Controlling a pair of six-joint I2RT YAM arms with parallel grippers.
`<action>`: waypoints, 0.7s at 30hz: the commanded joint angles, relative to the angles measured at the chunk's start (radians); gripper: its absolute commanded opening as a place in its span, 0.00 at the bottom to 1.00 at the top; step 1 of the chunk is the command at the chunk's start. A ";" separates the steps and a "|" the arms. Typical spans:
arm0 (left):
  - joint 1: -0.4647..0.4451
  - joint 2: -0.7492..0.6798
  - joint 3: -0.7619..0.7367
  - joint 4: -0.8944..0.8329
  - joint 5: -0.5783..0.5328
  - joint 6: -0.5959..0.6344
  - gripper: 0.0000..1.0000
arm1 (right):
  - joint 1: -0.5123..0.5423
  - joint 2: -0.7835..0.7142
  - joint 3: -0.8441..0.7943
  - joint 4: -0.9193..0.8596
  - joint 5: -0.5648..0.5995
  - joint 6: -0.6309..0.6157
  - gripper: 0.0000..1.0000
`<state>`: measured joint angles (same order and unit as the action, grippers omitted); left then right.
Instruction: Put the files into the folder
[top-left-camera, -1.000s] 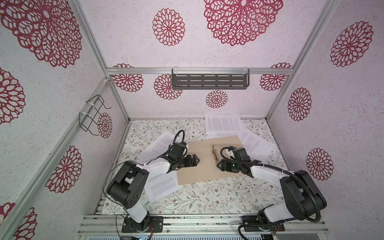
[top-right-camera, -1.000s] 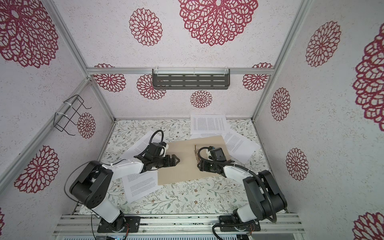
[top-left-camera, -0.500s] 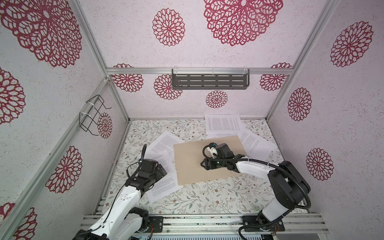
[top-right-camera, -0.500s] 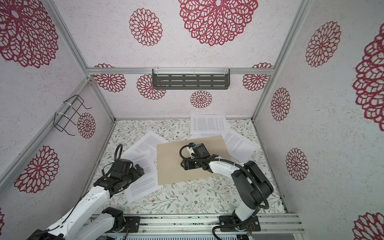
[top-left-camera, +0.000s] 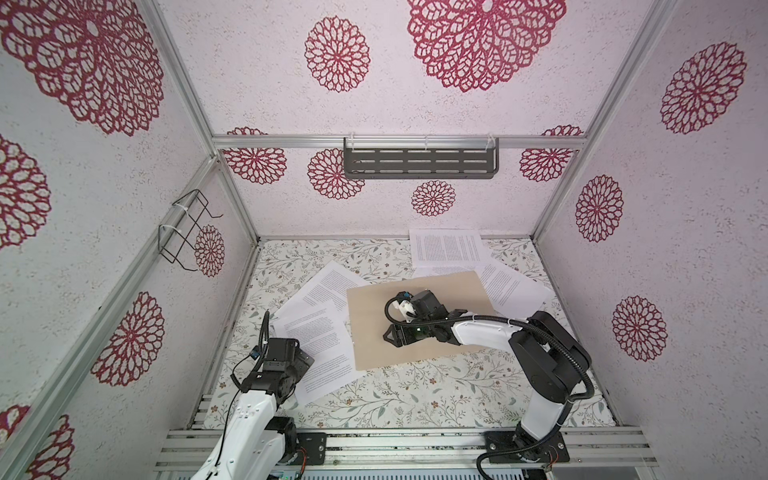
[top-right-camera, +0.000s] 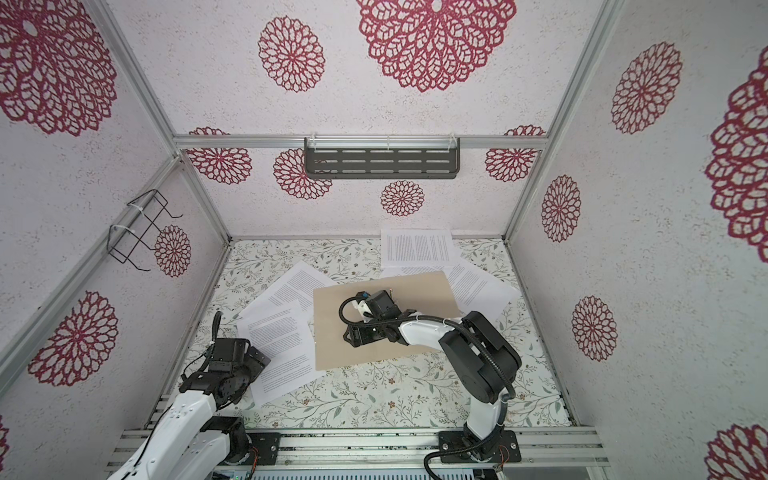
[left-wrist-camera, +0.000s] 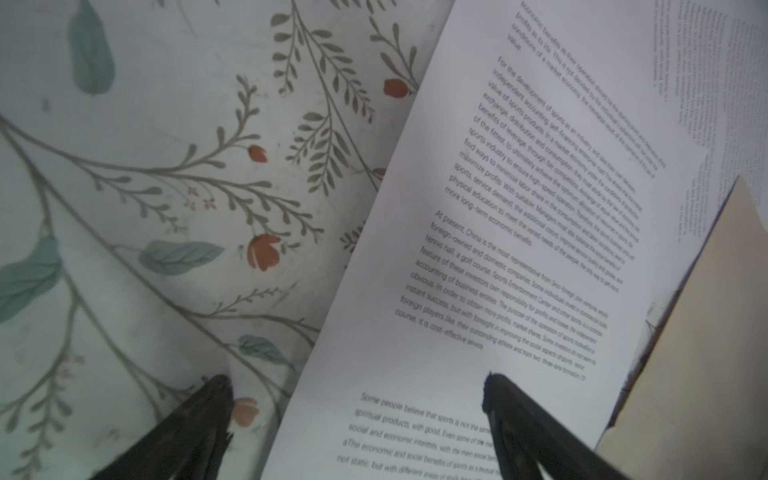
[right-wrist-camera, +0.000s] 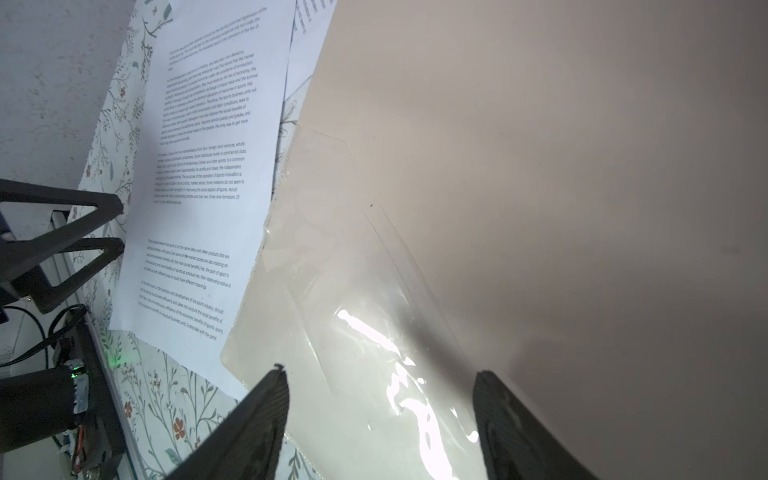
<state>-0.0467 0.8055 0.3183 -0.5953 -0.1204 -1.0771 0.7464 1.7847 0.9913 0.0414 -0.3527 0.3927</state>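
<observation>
Currently the folder (top-left-camera: 370, 316) lies flat at mid-table on the floral tablecloth (top-left-camera: 415, 395). It is a matte tan cardboard rectangle with a glossy clear plastic pocket (right-wrist-camera: 353, 291) along one edge. The files (top-left-camera: 324, 353) are thin white sheets with dense black print, lying around it: two overlapping at its left edge, a back sheet (top-left-camera: 446, 249) by the rear wall, and a right sheet (top-left-camera: 513, 286) at its right edge. The right gripper (right-wrist-camera: 376, 374) hovers over the pocket, jaws parted and empty. The left gripper (left-wrist-camera: 353, 380) is spread wide and empty, straddling a left sheet's edge.
</observation>
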 joint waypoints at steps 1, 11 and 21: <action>0.010 0.022 -0.047 0.056 0.049 -0.031 0.97 | 0.001 0.001 0.014 0.020 -0.023 -0.023 0.74; 0.010 0.055 -0.074 0.146 0.126 -0.057 0.97 | 0.001 0.093 0.080 -0.024 -0.023 -0.029 0.74; 0.011 -0.008 -0.107 0.347 0.262 -0.059 0.97 | 0.004 0.143 0.112 -0.028 -0.052 -0.025 0.73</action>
<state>-0.0349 0.8131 0.2455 -0.2974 0.0525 -1.1099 0.7464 1.9041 1.0893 0.0437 -0.3889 0.3840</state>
